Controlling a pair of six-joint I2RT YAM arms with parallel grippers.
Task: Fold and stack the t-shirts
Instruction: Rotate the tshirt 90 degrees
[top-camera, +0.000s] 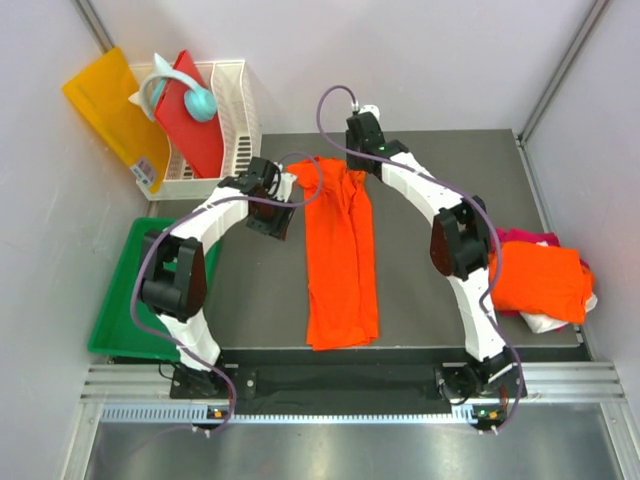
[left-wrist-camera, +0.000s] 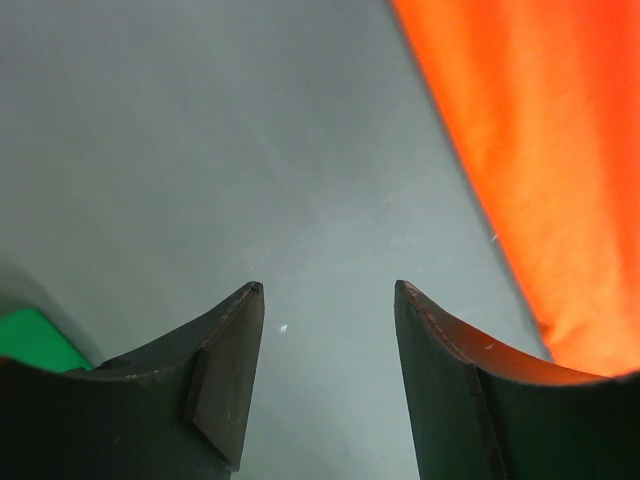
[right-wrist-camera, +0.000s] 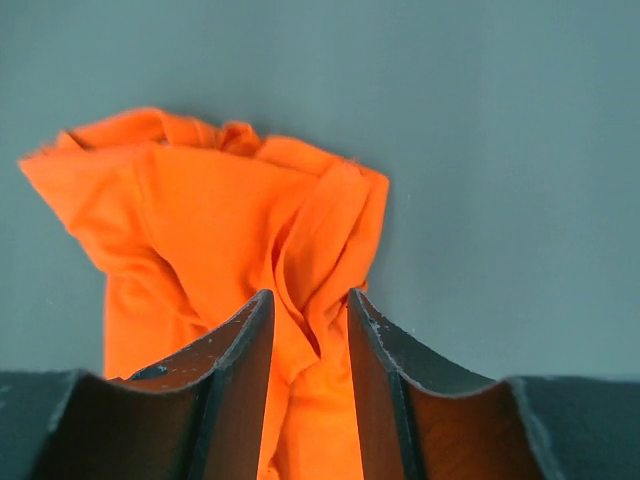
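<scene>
An orange t-shirt (top-camera: 340, 255) lies as a long narrow strip down the middle of the dark table (top-camera: 250, 300), its far end bunched. My right gripper (top-camera: 357, 165) is over that far end. In the right wrist view its jaws (right-wrist-camera: 310, 292) stand partly apart above the orange cloth (right-wrist-camera: 200, 220), with nothing between them. My left gripper (top-camera: 273, 218) is just left of the strip; it (left-wrist-camera: 328, 285) is open and empty over bare table, with the shirt's edge (left-wrist-camera: 530, 150) to its right. A folded orange t-shirt (top-camera: 540, 280) lies on a magenta one (top-camera: 530, 238) at the right.
A white basket (top-camera: 235, 110) at the back left holds a red board (top-camera: 190, 120) and a teal object (top-camera: 195, 98). A yellow-orange sheet (top-camera: 110, 110) leans beside it. A green tray (top-camera: 125, 300) lies left of the table. White cloth (top-camera: 545, 322) shows under the right stack.
</scene>
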